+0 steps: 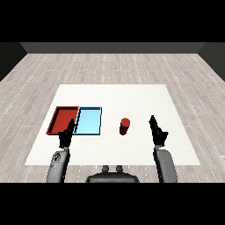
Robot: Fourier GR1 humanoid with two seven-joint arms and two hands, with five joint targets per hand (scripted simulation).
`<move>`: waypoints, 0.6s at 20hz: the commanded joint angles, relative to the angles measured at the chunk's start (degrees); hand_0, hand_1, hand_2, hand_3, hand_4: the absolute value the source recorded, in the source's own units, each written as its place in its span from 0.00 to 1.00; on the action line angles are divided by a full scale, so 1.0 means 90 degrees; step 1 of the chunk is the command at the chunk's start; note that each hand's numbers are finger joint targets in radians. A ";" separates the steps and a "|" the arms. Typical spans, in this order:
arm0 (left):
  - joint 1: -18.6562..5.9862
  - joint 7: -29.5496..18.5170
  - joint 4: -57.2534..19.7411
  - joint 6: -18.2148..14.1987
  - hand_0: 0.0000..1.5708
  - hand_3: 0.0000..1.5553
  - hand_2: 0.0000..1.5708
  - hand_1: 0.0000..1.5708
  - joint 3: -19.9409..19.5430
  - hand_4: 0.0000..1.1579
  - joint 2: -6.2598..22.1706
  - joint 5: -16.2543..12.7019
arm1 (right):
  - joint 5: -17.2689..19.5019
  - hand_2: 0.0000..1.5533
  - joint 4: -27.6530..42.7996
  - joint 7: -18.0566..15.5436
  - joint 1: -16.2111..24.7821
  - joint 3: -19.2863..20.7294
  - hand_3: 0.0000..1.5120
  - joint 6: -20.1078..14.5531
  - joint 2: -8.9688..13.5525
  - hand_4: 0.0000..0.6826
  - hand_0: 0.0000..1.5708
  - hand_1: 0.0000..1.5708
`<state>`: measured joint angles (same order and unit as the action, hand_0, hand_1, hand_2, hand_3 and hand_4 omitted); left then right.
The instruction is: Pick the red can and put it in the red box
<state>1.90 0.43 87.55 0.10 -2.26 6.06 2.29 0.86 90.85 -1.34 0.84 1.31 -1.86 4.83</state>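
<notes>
A small red can [125, 126] stands upright on the white table [132, 96], right of the trays. The red tray [62, 119] lies at the left with nothing in it. My right hand [157, 131] hovers to the right of the can, a clear gap between them, fingers straight and pointing away from me. My left hand [67, 134] is raised over the near edge where the two trays meet, fingers also straight, holding nothing.
The light blue tray [89, 120] lies directly right of the red tray, between it and the can. White tabletop stretches beyond the can and to the right. Grey wooden floor surrounds the table.
</notes>
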 commanded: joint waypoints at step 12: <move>-0.0366 -0.2592 0.0334 0.0440 0.00 0.00 0.00 0.00 -0.0238 0.00 -0.0379 -0.0598 | -0.1083 0.00 -0.0297 -0.1955 -0.0152 0.0895 0.00 0.1411 0.0531 0.00 0.00 0.00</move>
<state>-1.41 -13.93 92.77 1.84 -2.66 2.41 -1.15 -5.83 88.67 -13.29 -1.97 7.35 6.65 8.17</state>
